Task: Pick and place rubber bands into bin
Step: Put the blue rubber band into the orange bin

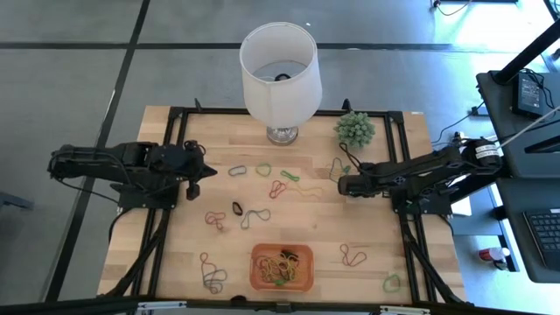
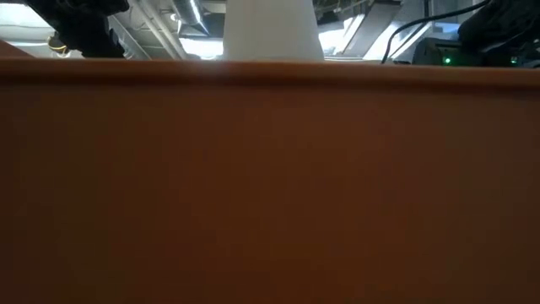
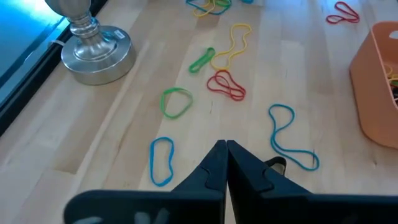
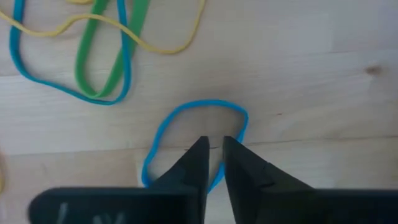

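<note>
Rubber bands in several colours lie scattered flat on the wooden table [image 1: 175, 254]. The orange bin [image 1: 256, 278] sits near the table's near edge with several bands inside, and its wall [image 2: 270, 186] fills the low view. My left gripper [image 1: 194, 181] hovers shut over the table's left side, as the left wrist view shows [image 3: 225, 149]. My right gripper [image 4: 213, 144] is low over a blue band [image 4: 199, 106] at the table's right [image 1: 343, 185]. Its fingers are open only a narrow gap, and the band's side runs between them. My right gripper comes down from above with one fingertip [image 4: 200, 149] inside the blue band's loop and the other across its side [image 4: 244, 124]. The band lies flat on the table. Whether the fingers touch it, I cannot tell.
A white lamp [image 1: 280, 61] on a metal base [image 3: 96, 53] stands at the far middle. A small green plant [image 1: 354, 129] sits beside it. A green, blue and yellow tangle [image 4: 106, 56] lies just beyond the right gripper. Black frame rails [image 1: 171, 149] run along both table sides.
</note>
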Motion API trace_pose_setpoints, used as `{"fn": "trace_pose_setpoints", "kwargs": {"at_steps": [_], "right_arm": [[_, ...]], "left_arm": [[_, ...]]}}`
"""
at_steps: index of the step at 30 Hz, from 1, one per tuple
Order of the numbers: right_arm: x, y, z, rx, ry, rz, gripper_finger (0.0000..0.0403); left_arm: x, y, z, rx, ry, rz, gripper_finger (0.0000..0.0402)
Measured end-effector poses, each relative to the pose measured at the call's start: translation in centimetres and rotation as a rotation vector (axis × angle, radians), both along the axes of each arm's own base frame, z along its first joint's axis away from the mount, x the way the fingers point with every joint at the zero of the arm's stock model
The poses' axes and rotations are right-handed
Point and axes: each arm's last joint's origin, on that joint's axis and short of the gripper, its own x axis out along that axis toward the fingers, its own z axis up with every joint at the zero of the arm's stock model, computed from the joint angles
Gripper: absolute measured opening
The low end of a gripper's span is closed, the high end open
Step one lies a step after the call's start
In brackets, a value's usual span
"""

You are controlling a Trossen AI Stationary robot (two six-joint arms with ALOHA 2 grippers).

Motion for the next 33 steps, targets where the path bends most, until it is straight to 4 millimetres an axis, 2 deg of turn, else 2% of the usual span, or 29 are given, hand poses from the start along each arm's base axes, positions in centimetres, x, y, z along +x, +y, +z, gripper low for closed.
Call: {"fn": "trace_pose_setpoints", "kwargs": {"at_steps": [8,19,25,29,33], "right_arm": [[0.3,0.0,0.4,0.002,-0.013,0.001,0.0094],[-0.5,0.0,0.3,-0.002,0.075,0.0,0.0097],[0.1,0.1,-0.9,0.024,0.131,-0.001,0.0096],[0.6,0.4,-1.7,0.007,0.16,0.016,0.0074],[1.1,0.7,-1.4,-0.005,0.16,0.036,0.0015]], "left_arm": [[0.0,0.0,0.0,-0.001,0.002,-0.007,0.0002],[0.0,0.0,0.0,-0.002,0.0,-0.007,0.0002],[0.0,0.0,0.0,-0.005,-0.002,-0.005,0.0002],[0.1,0.0,0.0,-0.003,-0.004,-0.005,0.0002],[0.2,0.0,0.1,-0.001,-0.016,-0.005,0.0002]]}}
